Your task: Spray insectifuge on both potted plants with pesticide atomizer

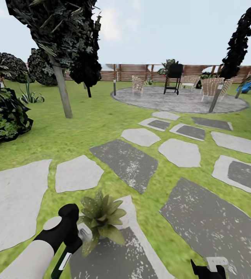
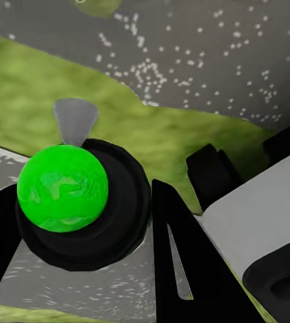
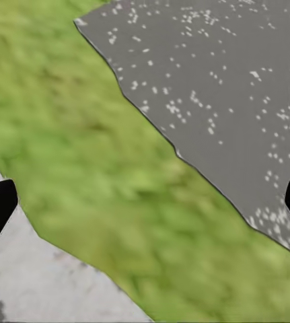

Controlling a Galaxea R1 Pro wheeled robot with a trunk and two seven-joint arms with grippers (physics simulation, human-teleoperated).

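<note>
The pesticide atomizer [image 2: 62,187] has a bright green round head, a black collar and a grey cone nozzle [image 2: 75,120]. My left gripper [image 2: 81,195] is shut on it, a black finger on each side. In the head view the left gripper [image 1: 71,236] holds the atomizer [image 1: 65,261] low at the front, its pale nozzle right beside one potted plant [image 1: 102,217], a rosette of pointed green leaves on a stepping stone. I cannot tell whether specks lie on its leaves. The other potted plant is out of view. My right gripper [image 1: 208,269] [image 3: 145,202] hangs open over grass and stone.
Grey and white stepping stones [image 1: 127,162] cross the lawn toward a round paved patio [image 1: 179,100] with chairs and a black grill [image 1: 173,77]. A tree trunk [image 1: 63,93] and a big dark shrub [image 1: 1,116] stand left. A slatted fence [image 1: 133,73] closes the back.
</note>
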